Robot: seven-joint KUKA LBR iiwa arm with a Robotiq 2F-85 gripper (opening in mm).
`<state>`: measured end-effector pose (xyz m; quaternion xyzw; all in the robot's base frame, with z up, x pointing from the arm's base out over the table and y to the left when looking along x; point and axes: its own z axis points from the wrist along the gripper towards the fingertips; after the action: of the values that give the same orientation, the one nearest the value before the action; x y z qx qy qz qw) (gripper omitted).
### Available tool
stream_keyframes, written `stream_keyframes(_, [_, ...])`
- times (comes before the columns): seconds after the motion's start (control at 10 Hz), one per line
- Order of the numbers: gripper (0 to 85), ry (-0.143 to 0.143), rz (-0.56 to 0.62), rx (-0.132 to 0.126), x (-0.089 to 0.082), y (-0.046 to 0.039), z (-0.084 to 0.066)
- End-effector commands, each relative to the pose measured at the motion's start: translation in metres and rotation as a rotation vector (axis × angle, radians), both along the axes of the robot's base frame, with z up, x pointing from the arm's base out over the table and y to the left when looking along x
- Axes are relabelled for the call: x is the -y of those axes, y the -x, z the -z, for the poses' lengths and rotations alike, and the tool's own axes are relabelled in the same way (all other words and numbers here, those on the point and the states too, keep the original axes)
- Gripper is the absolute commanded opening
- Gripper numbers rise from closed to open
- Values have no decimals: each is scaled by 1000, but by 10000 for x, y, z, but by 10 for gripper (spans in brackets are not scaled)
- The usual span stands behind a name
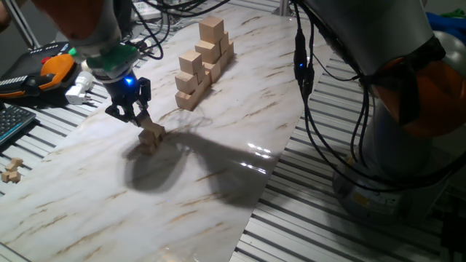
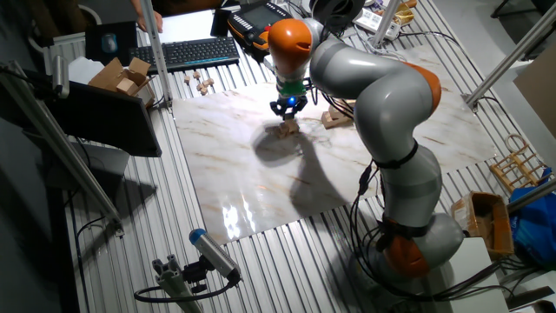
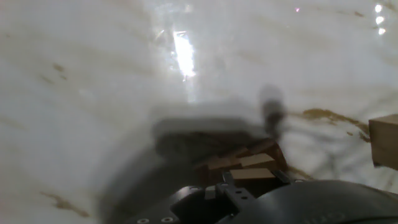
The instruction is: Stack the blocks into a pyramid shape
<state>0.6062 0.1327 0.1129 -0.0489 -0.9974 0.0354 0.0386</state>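
blocks (image 3: 245, 167) clustered just above claw housing | marble top (image 3: 93, 93) w/ glare

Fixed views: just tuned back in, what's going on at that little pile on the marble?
The gripper is down at a small pile of blocks near the middle of the marble table, its fingers closed on a cube. The pile is only a few cubes, low and uneven. The tall staircase of larger cubes stands untouched behind it, and a few loose small pieces lie off the marble.

Marble table (image 1: 218, 182) carries blocks (image 1: 151, 137) and larger cubes (image 1: 204, 64).
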Motion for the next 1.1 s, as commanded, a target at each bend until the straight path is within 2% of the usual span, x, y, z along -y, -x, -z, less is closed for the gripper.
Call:
stream_keyframes(0.0, [0,-3,-286,0,-13,9,7])
stream_keyframes(0.1, [0,5,-263,2,-17,18,26])
stream_keyframes(0.2, [0,-22,-237,3,9,24,57])
stream_keyframes(0.3, [0,-17,-245,5,37,27,74])
stream_keyframes(0.5, [0,-56,-179,2,55,38,87])
stream_keyframes(0.6, [0,-51,-154,6,49,43,92])
stream_keyframes(0.8, [0,-60,-62,-6,43,63,103])
stream_keyframes(1.0, [0,-62,-57,-4,45,65,119])
